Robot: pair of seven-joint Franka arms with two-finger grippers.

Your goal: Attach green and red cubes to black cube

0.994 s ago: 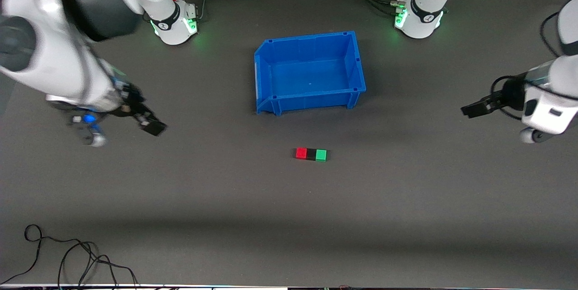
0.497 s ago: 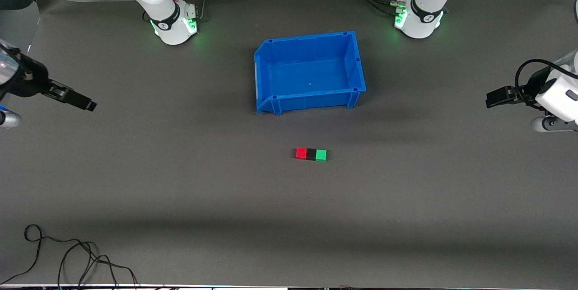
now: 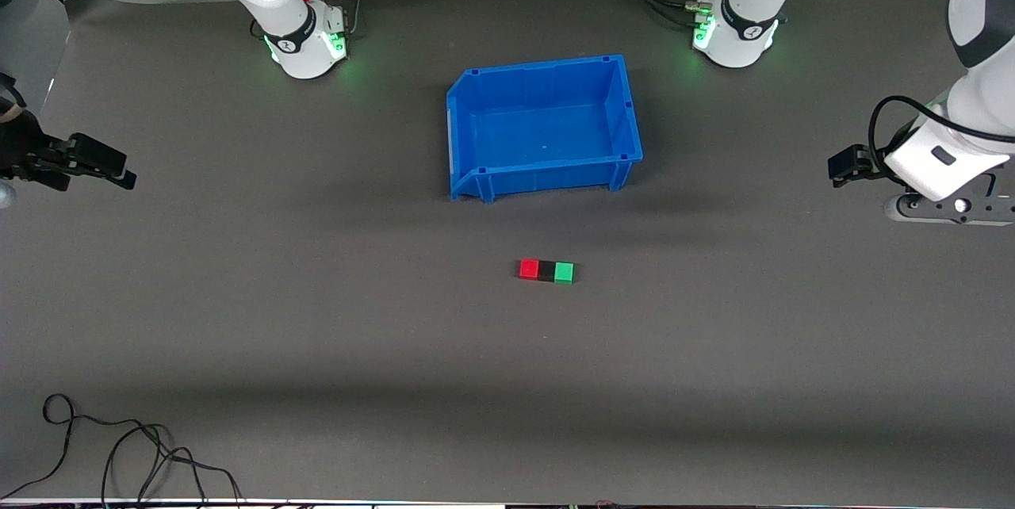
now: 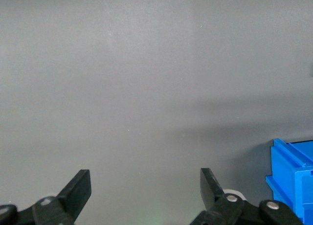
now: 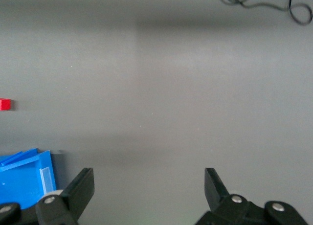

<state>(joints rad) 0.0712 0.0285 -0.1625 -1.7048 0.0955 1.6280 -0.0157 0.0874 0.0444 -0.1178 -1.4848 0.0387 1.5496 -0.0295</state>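
The red cube (image 3: pixel 529 269), the black cube (image 3: pixel 546 270) and the green cube (image 3: pixel 564 272) lie touching in one row on the table, black in the middle, nearer to the front camera than the blue bin. My right gripper (image 3: pixel 119 170) is open and empty, high over the right arm's end of the table, well away from the cubes. Its wrist view shows the open gripper (image 5: pixel 149 181) over bare mat and the red cube (image 5: pixel 5 104) at the edge. My left gripper (image 3: pixel 839 166) is open and empty at the left arm's end (image 4: pixel 145 181).
An empty blue bin (image 3: pixel 547 176) stands mid-table between the cubes and the arm bases; it also shows in the left wrist view (image 4: pixel 293 176) and the right wrist view (image 5: pixel 24 173). A black cable (image 3: pixel 119 453) lies at the front corner toward the right arm's end.
My right gripper has swung outward to its end of the table. My left gripper has drawn outward and turned at its end. The three cubes have not moved.
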